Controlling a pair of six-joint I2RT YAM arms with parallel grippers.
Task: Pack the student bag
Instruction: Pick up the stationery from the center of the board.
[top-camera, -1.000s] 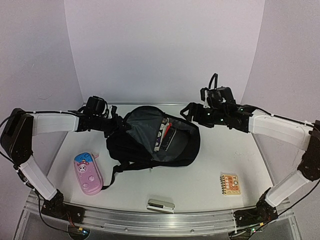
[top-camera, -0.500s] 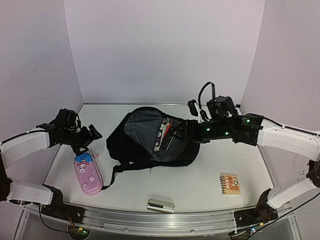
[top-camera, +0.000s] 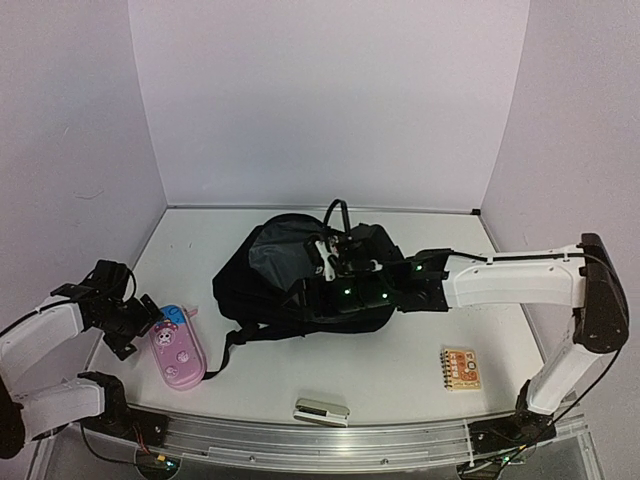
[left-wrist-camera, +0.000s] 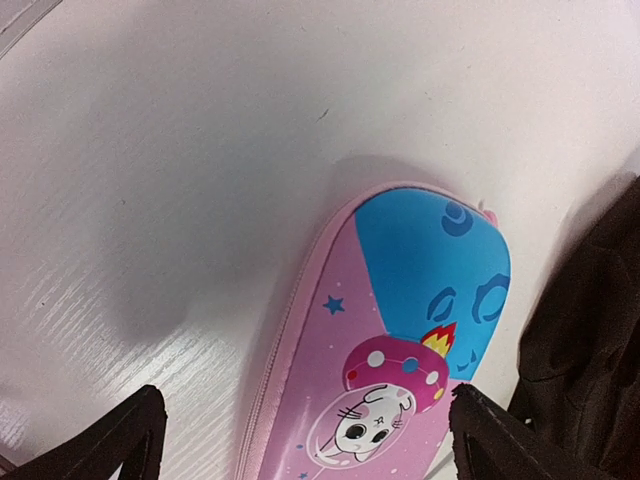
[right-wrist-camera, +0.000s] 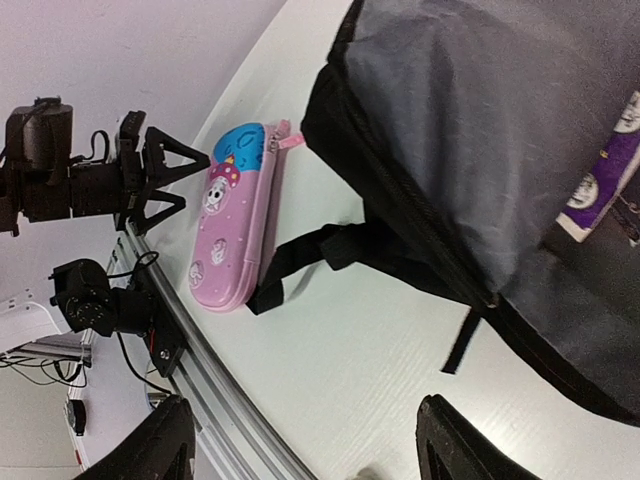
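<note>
L hand (top-camera: 140, 318) is hovering spread wide at blue end of pink pencil case (top-camera: 176, 347) on tabletop (top-camera: 400, 360); R hand (right-wrist-camera: 310, 450) is hanging spread, empty, over student bag (top-camera: 250, 300).

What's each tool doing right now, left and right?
Left tool: open, empty, near the pink pencil case.
Right tool: open, empty, by the student bag.

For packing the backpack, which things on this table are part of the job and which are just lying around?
Part of the job:
soft black fabric backpack, unzipped
pink-and-blue pencil case, open left gripper facing it

Lying untouched, perhaps for later packing:
small orange spiral notepad
small silver rectangular case
</note>
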